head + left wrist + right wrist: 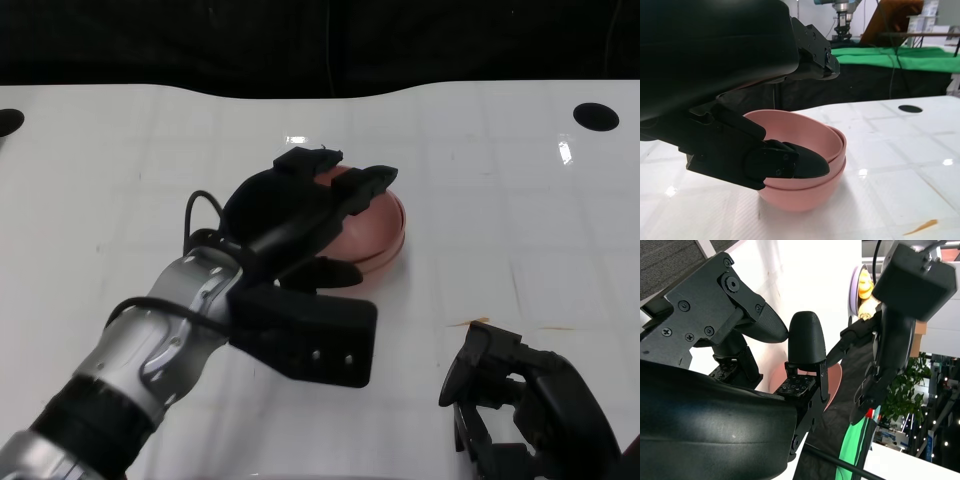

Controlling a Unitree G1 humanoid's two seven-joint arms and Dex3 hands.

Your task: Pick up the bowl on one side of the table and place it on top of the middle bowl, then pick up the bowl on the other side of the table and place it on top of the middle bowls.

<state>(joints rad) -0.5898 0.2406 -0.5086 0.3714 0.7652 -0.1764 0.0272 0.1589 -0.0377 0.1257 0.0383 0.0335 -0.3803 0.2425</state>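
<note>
A nested stack of pink bowls [378,228] stands at the middle of the white table [500,200]. In the left wrist view the stack [805,192] shows at least two rims, one inside the other. My left hand [300,215] hovers over the stack's left half, fingers spread above the top bowl with a gap beneath them. Its thumb [790,164] lies beside the outer rim. My right hand [515,395] hovers at the near right, away from the bowls, fingers closed and holding nothing. The right wrist view shows only a pink sliver of the stack [835,375] behind that hand's fingers [805,335].
Two round black holes [595,115] [6,122] sit in the table's far corners. A small orange mark [470,322] lies on the surface just beyond my right hand. A dark drape runs behind the far edge. A green-covered table [890,55] stands in the background.
</note>
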